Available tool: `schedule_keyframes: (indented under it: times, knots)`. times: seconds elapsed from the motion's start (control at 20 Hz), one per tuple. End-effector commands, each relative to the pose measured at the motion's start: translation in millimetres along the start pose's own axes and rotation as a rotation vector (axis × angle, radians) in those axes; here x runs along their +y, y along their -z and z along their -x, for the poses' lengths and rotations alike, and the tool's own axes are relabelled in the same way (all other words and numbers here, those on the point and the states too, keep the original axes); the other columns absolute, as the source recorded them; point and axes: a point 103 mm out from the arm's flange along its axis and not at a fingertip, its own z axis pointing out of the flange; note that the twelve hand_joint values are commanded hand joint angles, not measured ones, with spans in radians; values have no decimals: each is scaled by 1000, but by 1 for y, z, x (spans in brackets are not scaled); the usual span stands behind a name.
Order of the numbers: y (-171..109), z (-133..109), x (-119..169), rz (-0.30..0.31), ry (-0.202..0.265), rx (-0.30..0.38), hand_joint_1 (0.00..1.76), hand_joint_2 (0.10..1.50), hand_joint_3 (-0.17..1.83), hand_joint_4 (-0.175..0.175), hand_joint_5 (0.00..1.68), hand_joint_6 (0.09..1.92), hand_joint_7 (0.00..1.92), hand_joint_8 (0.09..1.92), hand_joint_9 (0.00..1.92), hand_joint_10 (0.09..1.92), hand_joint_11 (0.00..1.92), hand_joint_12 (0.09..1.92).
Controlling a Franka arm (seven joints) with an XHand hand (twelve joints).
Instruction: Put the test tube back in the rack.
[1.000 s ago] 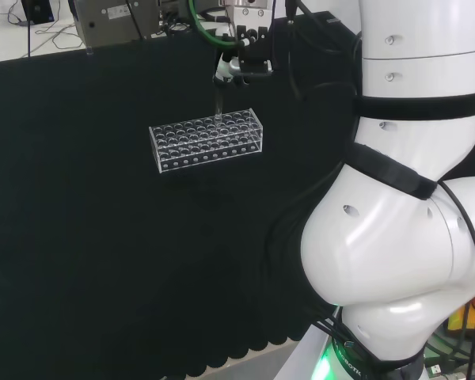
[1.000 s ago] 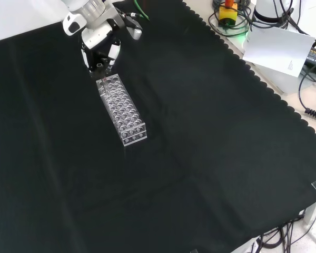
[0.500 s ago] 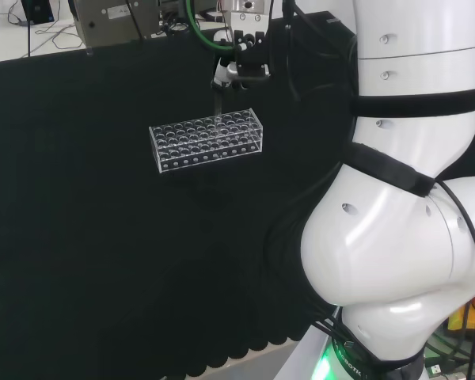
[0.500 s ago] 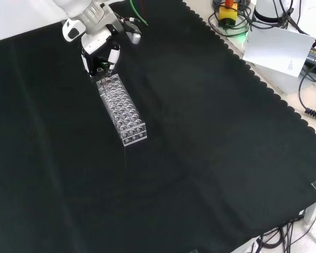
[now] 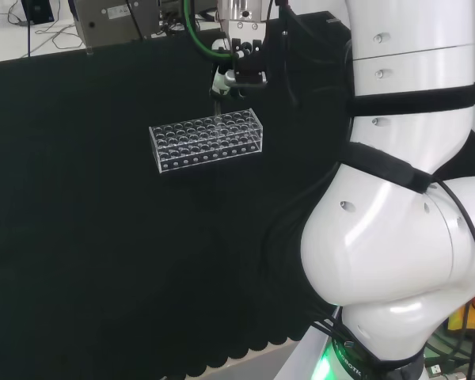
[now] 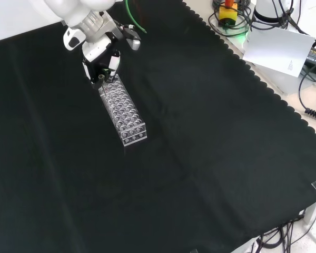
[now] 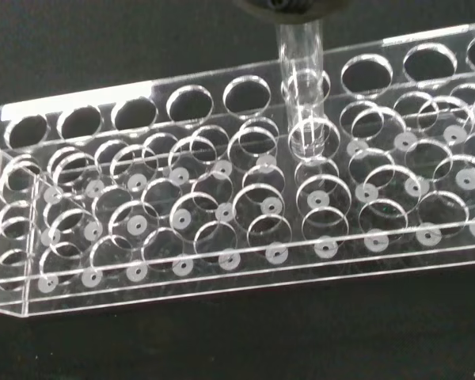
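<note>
A clear plastic test tube rack (image 5: pixel 207 140) with several rows of round holes lies on the black cloth; it also shows in the front view (image 6: pixel 123 112) and close up in the wrist view (image 7: pixel 222 214). The black and white hand (image 5: pixel 237 67) hangs just over the rack's edge and is shut on a clear test tube (image 7: pixel 302 87). The tube hangs upright from the hand (image 6: pixel 101 48). Its rounded lower end is at a hole in an outer row, and I cannot tell how far it is inside. In the head view the tube (image 5: pixel 216 101) is a thin line below the hand.
The arm's big white links (image 5: pixel 396 198) stand at the right of the head view. Grey equipment and cables (image 5: pixel 111 20) sit beyond the cloth's far edge. In the front view a white sheet (image 6: pixel 279 50) and cables lie off the cloth at the upper right.
The hand with the tube has shifted slightly to the left in the head view, staying over the same end of the rack. The rack has not moved.
</note>
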Motion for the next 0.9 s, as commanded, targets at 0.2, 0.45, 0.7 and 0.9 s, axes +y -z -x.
schedule_keyframes:
  times: [0.2, 0.45, 0.7, 0.9]
  knots:
    - [-11, -2, 4, -25, -1, 2, 1423, 1064, -170, -175, 1304, 136, 1248, 879, 1285, 559, 1334, 817]
    - [-19, -3, 5, -39, 3, 6, 1423, 1064, -171, -175, 1304, 136, 1248, 879, 1285, 559, 1333, 817]
    - [-19, -1, 5, -44, 4, 7, 1423, 1064, -171, -175, 1304, 135, 1247, 879, 1285, 560, 1333, 818]
    - [-19, 0, 4, -36, 1, 31, 1423, 1065, -172, -175, 1304, 134, 1247, 881, 1285, 561, 1333, 818]
